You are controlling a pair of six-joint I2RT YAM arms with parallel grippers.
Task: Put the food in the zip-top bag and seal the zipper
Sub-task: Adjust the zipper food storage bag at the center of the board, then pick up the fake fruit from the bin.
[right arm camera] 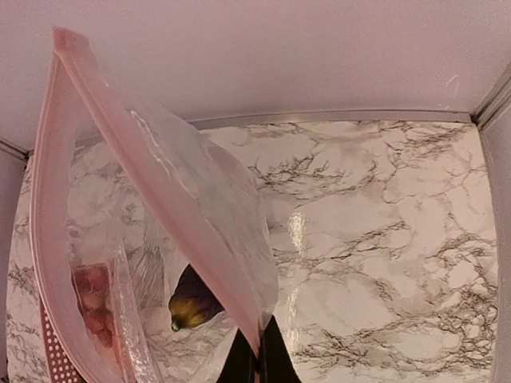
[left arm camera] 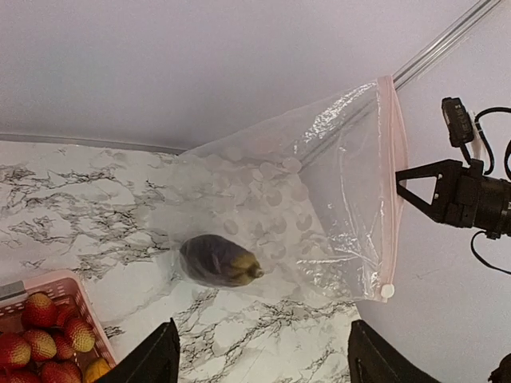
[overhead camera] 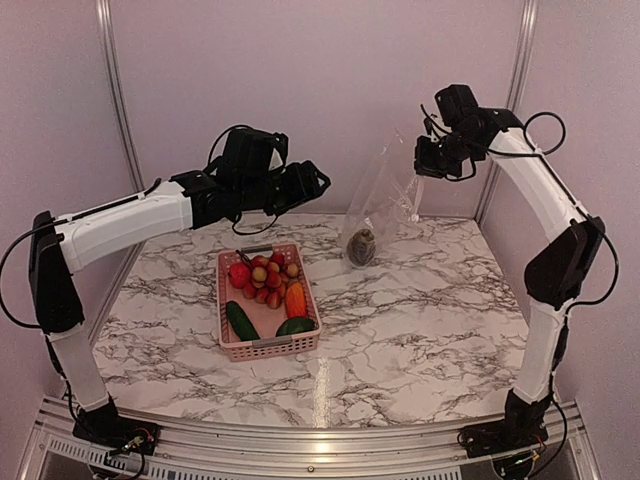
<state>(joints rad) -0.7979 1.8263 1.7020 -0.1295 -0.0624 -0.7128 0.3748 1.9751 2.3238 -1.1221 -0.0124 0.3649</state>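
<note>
Far right: right gripper [right arm camera: 257,361] is raised, jaws pinched tight on the top edge of the bag [overhead camera: 385,195], right at the zipper [right arm camera: 152,167]. The bag hangs from that grip with its mouth uppermost and its bottom resting on the table [overhead camera: 420,320], far side, right of centre. The zipper is not sealed: the right wrist view shows the two pink strips standing apart. A small white tab [left arm camera: 387,291] sits at the lower end of the strip in the left wrist view.

In the bag: eggplant [left arm camera: 219,261], lying at the bottom, down at table level. Its yellow-green stem end points right in the left wrist view. It is the one item visible inside.

Far left of centre: left gripper [left arm camera: 263,351] is in the air, left of the bag and apart from it, above the far end of the basket [overhead camera: 268,348]. Its fingers [left arm camera: 156,359] are spread wide with nothing between them.

The pink basket sits on the table, left of centre. Contents:
- cucumber [overhead camera: 241,320] at the near left
- pepper [overhead camera: 296,325] at the near right
- orange fruit [overhead camera: 296,298] just beyond the pepper
- small red and tan balls [overhead camera: 268,280] clustered in the far half
- tomato [overhead camera: 239,275] at the far left

A thin dark thing lies at the basket's far edge; cannot tell what it is.
</note>
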